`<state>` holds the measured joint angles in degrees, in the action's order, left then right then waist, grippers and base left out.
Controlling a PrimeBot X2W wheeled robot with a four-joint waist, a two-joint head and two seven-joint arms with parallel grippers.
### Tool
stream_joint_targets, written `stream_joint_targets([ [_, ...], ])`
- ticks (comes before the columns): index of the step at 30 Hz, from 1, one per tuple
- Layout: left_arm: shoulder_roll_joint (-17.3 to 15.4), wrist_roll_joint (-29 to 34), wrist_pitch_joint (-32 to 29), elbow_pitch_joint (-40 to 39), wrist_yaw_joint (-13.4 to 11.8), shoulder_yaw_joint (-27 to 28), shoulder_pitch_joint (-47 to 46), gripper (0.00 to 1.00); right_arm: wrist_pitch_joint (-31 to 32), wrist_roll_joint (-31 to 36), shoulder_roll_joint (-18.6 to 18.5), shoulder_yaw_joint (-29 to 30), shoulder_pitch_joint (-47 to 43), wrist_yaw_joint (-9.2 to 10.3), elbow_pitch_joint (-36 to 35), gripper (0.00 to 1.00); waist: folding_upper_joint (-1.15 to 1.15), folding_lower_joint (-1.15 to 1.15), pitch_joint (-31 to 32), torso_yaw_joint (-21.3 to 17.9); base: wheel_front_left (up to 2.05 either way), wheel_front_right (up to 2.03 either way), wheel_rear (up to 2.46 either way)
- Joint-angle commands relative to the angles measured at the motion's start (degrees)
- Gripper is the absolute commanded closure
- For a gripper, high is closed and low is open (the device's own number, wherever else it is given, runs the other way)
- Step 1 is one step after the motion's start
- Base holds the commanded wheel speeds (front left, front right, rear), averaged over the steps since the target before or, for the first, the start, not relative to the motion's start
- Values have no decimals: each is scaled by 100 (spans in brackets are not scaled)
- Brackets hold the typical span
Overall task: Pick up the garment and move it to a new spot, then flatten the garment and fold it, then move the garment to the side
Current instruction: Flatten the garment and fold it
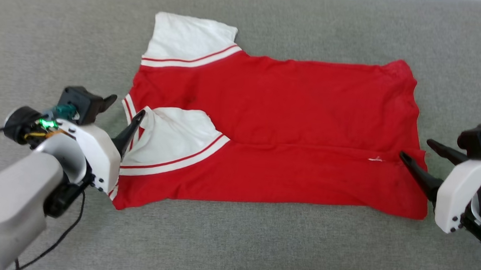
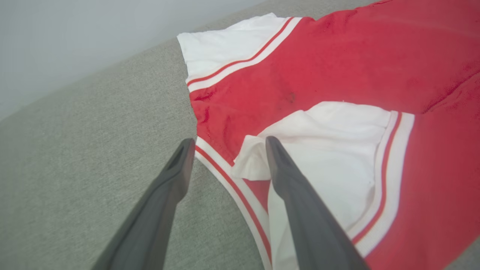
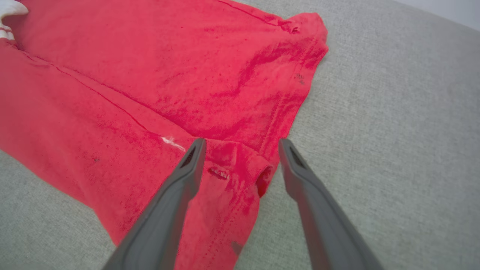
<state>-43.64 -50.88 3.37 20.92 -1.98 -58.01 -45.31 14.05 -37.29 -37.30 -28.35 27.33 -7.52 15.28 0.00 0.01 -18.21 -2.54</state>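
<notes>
Bare grey cloth surface (image 1: 234,243) borders the shirt (image 1: 292,113) on every side, widest on the left. The shirt lies flat on it, red, folded lengthwise, with 2 white sleeves (image 1: 173,135) at its left end. The left gripper (image 1: 127,105), fingers apart, straddles the shirt's striped edge. The right gripper (image 1: 416,148), fingers apart, straddles its hem corner.

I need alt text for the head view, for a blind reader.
A red jersey with white sleeves lies partly folded on a grey fabric surface. The open left gripper is at its collar end, the open right gripper at its hem.
</notes>
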Motion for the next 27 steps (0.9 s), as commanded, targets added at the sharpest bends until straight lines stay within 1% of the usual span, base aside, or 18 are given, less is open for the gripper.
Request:
stream_joint_targets([
  [1,-56,-27,-62,-69,-5,17,-99,0,-36,-21,-30,23,-101,6,-37,0,0,-1,133,65,0,0,0],
  [3,-173,-79,-277,-281,-40,40,-178,0,-22,-14,-67,69,-187,6,-142,0,0,-1,213,97,0,0,0],
  [5,-303,-194,-669,-460,-61,31,-242,0,35,8,-95,118,-276,6,-218,0,0,-1,278,118,0,0,0],
  [9,-552,-409,-1686,-810,-18,-92,-457,0,146,40,-69,201,-382,6,-371,0,0,-1,354,137,0,0,0],
  [14,-734,-767,-2970,-1172,108,-315,-661,0,319,57,3,224,-481,6,-520,0,0,-1,396,125,0,0,0],
  [17,-685,-1109,-3627,-1234,92,-407,-666,0,407,77,59,248,-519,6,-566,0,0,-1,388,101,0,0,0],
  [21,-669,-1354,-4411,-1187,110,-644,-636,0,512,79,112,194,-492,6,-642,0,0,-1,338,30,0,0,0],
  [24,-635,-1451,-4773,-1109,128,-798,-552,0,590,65,138,134,-419,6,-671,0,0,-1,278,-52,0,0,0],
  [27,-595,-1336,-4917,-977,173,-973,-498,0,607,52,161,78,-363,6,-669,0,0,-1,220,-129,0,0,0],
])
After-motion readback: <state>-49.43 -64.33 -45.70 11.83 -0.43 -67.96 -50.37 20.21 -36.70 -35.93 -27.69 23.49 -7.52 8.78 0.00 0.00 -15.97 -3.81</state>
